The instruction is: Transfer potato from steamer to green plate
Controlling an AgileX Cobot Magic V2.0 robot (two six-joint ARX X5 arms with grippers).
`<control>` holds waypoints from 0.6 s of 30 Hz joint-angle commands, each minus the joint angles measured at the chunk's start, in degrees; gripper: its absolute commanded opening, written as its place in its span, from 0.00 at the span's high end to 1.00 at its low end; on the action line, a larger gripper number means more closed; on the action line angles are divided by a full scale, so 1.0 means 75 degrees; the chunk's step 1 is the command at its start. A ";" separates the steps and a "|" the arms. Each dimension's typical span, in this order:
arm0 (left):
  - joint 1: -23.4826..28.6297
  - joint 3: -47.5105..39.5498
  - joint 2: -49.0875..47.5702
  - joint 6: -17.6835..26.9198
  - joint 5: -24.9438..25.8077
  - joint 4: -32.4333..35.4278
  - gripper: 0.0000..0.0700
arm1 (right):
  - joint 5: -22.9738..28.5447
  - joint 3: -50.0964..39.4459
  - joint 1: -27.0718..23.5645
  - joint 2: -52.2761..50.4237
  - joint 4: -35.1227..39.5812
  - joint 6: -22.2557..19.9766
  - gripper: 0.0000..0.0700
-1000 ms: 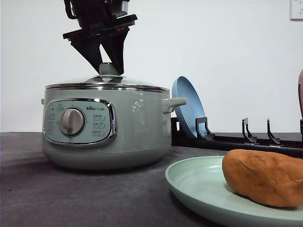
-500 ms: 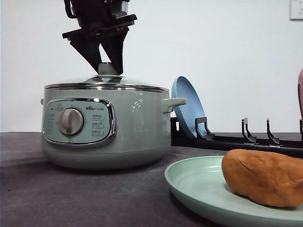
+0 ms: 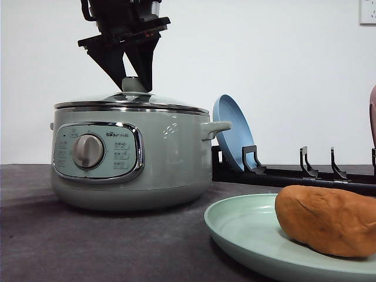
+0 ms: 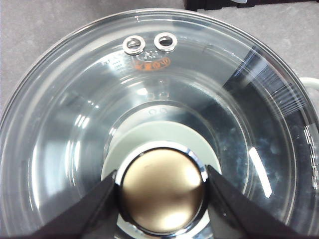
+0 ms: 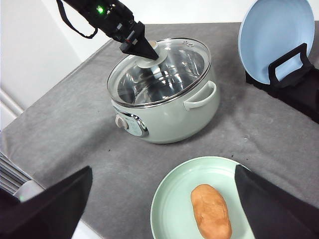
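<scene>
My left pincer (image 3: 135, 79) is straight down over the steamer (image 3: 132, 155), its 2 black fingers (image 4: 89, 209) pinching the lid knob (image 4: 162, 191), 1 finger pressed on each side of it, and the glass lid (image 4: 149, 109) sits flat on the pot under my grip (2 small steam rivets (image 4: 149, 43) shine on the glass beyond the knob). My right pincer (image 5: 164, 204) hangs high and spread wide, nothing between its tips, and directly below it lies the potato (image 5: 211, 210) on the green plate (image 5: 172, 204), resting near the plate's middle. The pot stands well away from my right fingers, beyond the plate, on the grey cloth (image 5: 75, 129). Further off to the side of the pot, a blue plate (image 5: 276, 35) stands upright in a black rack (image 5: 289, 74), just beside the pot's handle
</scene>
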 commanded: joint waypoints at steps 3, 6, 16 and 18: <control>0.0003 0.0373 0.0099 -0.0146 -0.0210 0.0173 0.38 | 0.0009 0.0102 0.0067 0.0026 0.0041 0.0067 0.17; 0.0003 0.0374 0.0099 -0.0239 -0.0205 0.0226 0.24 | 0.0006 0.0102 0.0067 0.0026 0.0041 0.0067 0.17; 0.0003 0.0586 -0.0344 -0.0380 -0.0160 -0.0228 0.08 | 0.0006 0.0102 0.0067 0.0026 0.0040 0.0065 0.17; 0.0000 0.0586 -0.0558 -0.0399 -0.0160 -0.0466 0.08 | 0.0009 0.0102 0.0067 0.0026 0.0041 0.0064 0.17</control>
